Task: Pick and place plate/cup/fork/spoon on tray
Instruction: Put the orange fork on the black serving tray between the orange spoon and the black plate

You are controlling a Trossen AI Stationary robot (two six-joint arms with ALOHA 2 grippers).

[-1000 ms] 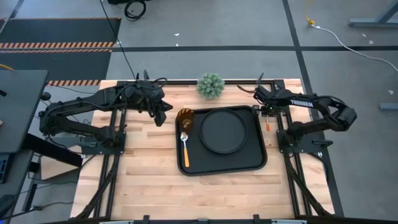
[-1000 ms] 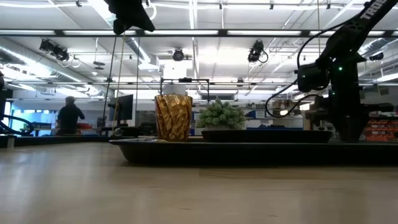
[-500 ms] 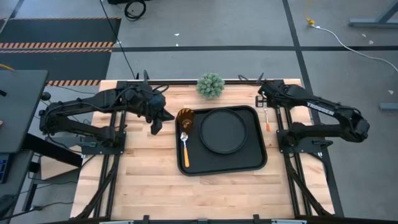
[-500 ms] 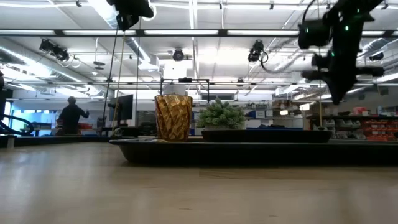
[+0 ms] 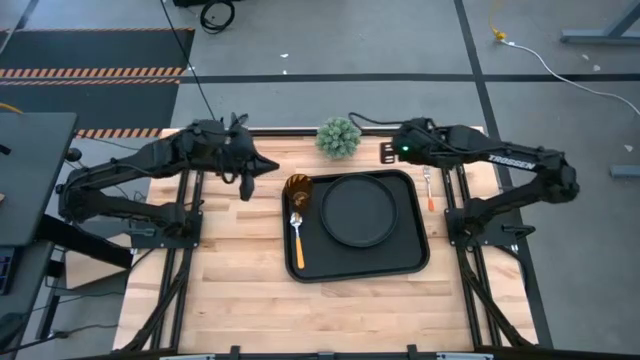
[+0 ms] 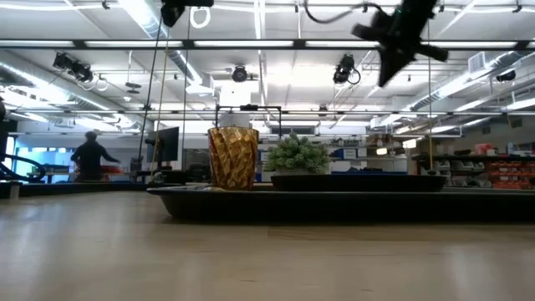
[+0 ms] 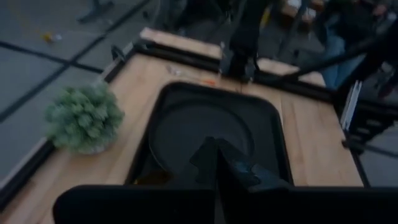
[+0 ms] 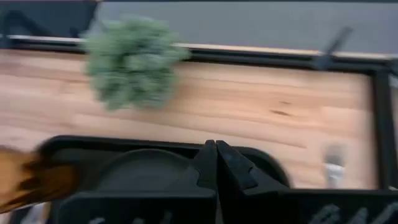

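Tray [image 5: 415, 262] holds plate [image 5: 358, 210], cup [image 5: 298, 187] and spoon [image 5: 297, 240] (fork [image 5: 430, 190] outside); both end effectors pressed together.

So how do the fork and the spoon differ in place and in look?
The spoon lies inside the tray, along its left edge; the fork lies on the bare wood, right of the tray. The spoon's handle looks yellowish-orange, the fork's redder. Both lie flat, metal end toward the far edge.
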